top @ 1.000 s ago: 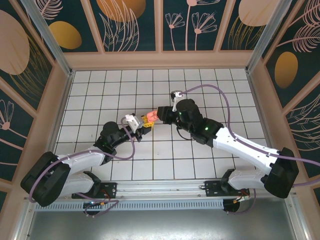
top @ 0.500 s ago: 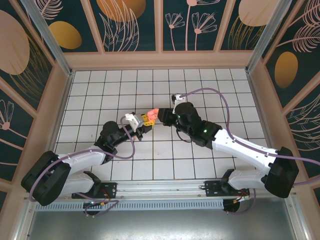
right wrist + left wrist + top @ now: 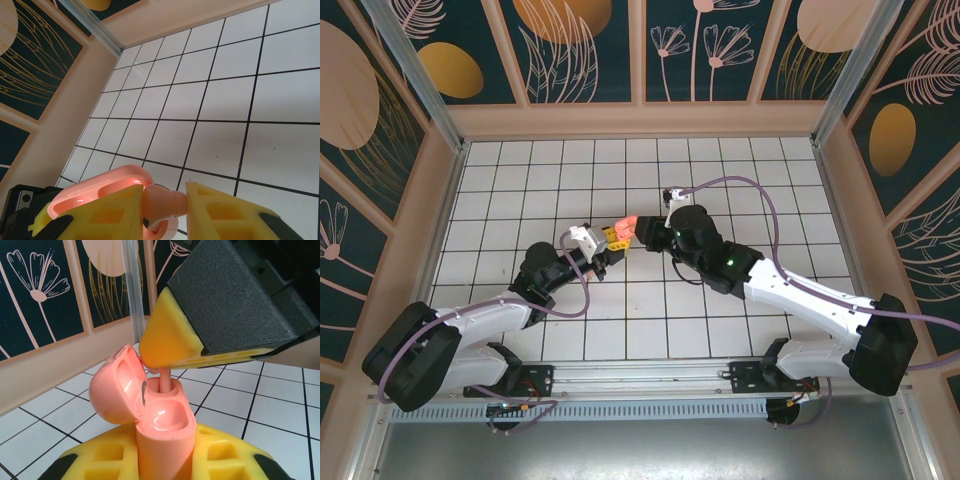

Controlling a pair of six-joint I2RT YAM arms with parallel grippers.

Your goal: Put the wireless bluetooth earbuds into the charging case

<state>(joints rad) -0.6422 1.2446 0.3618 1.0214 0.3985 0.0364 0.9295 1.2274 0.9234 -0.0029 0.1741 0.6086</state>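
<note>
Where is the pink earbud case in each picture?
Top external: charging case near the middle of the white tiled table.
Left wrist: case at bottom centre, lid open leftward, between yellow fingers.
Right wrist: case at bottom left, behind a yellow finger.
Shared landmark: the table's black grid lines.

White tiled floor (image 3: 520, 180) w/ black grid lines, beige frame (image 3: 640, 120) round it. Walls = dark teal panels (image 3: 590, 50) w/ line-drawn flowers + orange blobs. Alu post (image 3: 410, 70) at back left corner, metal rail (image 3: 640, 408) along the near edge.
</note>
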